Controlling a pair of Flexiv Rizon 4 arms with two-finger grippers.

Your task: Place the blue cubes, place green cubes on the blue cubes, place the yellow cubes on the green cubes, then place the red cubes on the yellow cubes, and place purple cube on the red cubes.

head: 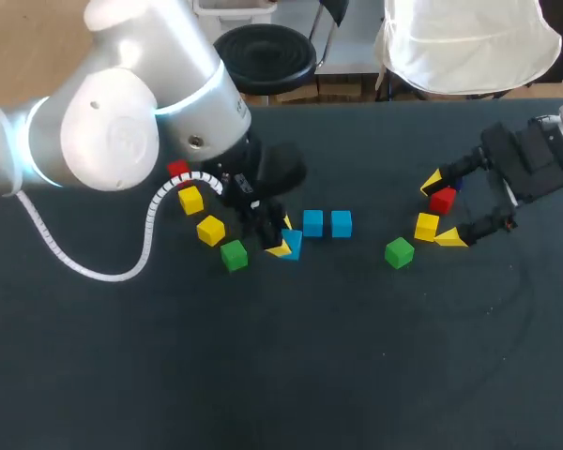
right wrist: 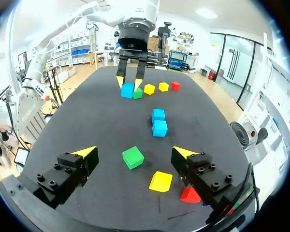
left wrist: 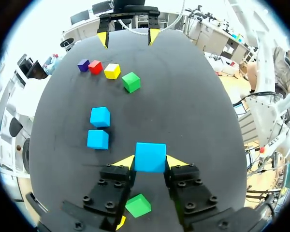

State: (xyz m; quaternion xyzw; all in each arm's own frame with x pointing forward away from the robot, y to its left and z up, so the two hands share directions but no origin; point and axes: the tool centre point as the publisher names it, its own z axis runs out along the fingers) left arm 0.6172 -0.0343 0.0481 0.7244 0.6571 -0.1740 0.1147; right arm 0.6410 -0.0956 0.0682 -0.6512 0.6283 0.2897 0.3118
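Note:
My left gripper point(head: 281, 241) is shut on a blue cube point(left wrist: 150, 157), held just left of two blue cubes point(head: 312, 222) point(head: 342, 223) that sit side by side mid-table. Beside and under that gripper lie a green cube point(head: 233, 255), two yellow cubes point(head: 210, 230) point(head: 190, 200) and a red cube point(head: 177, 170). At the right, my right gripper point(head: 441, 210) stands open, its fingers straddling a red cube point(head: 442, 200) and a yellow cube point(head: 426, 226). A green cube point(head: 399, 252) lies just left of it. The purple cube point(left wrist: 83, 65) sits behind that red one.
The dark table point(head: 291, 375) has wide free room along its front half. A white coiled cable point(head: 150, 225) hangs from my left arm over the left cubes.

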